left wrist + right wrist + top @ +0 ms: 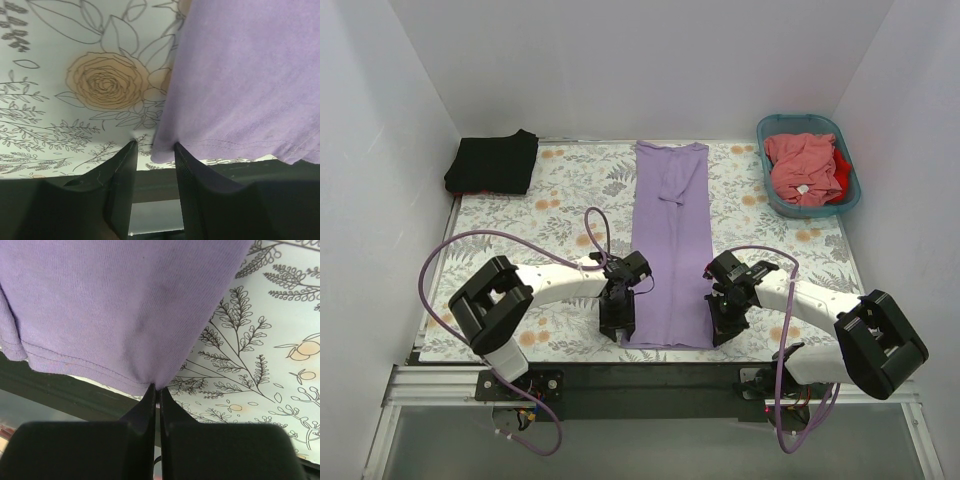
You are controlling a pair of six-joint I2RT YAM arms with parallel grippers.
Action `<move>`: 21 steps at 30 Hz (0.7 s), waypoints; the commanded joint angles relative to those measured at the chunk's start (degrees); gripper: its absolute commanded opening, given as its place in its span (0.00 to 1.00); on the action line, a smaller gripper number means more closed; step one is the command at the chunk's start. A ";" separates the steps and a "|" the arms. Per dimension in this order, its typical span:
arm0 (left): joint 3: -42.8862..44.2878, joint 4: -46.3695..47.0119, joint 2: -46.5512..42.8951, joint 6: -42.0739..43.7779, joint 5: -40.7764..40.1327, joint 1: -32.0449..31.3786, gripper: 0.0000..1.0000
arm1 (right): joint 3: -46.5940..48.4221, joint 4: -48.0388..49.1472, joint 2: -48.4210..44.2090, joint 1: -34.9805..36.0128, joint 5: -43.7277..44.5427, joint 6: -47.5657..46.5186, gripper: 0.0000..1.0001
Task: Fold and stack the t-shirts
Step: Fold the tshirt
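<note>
1. The lavender-purple t-shirt (670,230) lies flat on the floral table cloth (570,200), in the middle of the table; it is folded into one long narrow strip.
2. Its long axis runs from the near edge of the table to the far edge; the hem end points toward the arm bases, and the collar end (with a small crease of cloth near it) points to the back wall.
3. The left gripper (154,146) stands at the near-left corner of the strip; its two fingers are apart with a clear gap, and the corner of the hem lies just at the mouth of this gap; I cannot tell if cloth is already inside.
4. The right gripper (156,389) is at the near-right corner; its fingers are pressed together and they pinch the hem corner of the lavender-purple t-shirt.
5. The black t-shirt (492,162) lies folded at the far-left corner, well apart from the strip.
6. The teal basket (800,118) stands at the far-right corner; a crumpled salmon-pink t-shirt (802,165) and a red t-shirt (841,165) are in it.
7. A small white tag (803,188) shows on the salmon-pink t-shirt; it is too small to read; no other writing or brand is visible.
</note>
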 commanded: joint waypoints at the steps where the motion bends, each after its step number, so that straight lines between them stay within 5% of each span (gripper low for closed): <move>1: 1.83 -0.35 1.15 0.34 1.04 -1.08 0.34 | -1.19 1.19 0.12 0.00 1.07 -0.77 0.01; 8: 1.92 -0.53 2.47 0.69 1.39 -1.70 0.34 | -1.11 1.19 0.29 0.00 1.07 -1.03 0.01; 11: 1.84 -0.53 2.91 0.69 1.30 -1.70 0.26 | -1.11 1.27 0.29 0.00 1.07 -1.12 0.01; 14: 1.83 -1.32 3.08 0.43 0.86 -1.70 0.00 | -0.84 0.75 0.47 -0.01 0.81 -1.65 0.01; 21: -2.20 -5.71 -4.63 -2.47 0.59 -2.66 0.00 | 3.55 -5.56 -0.58 3.42 -2.62 -2.45 0.01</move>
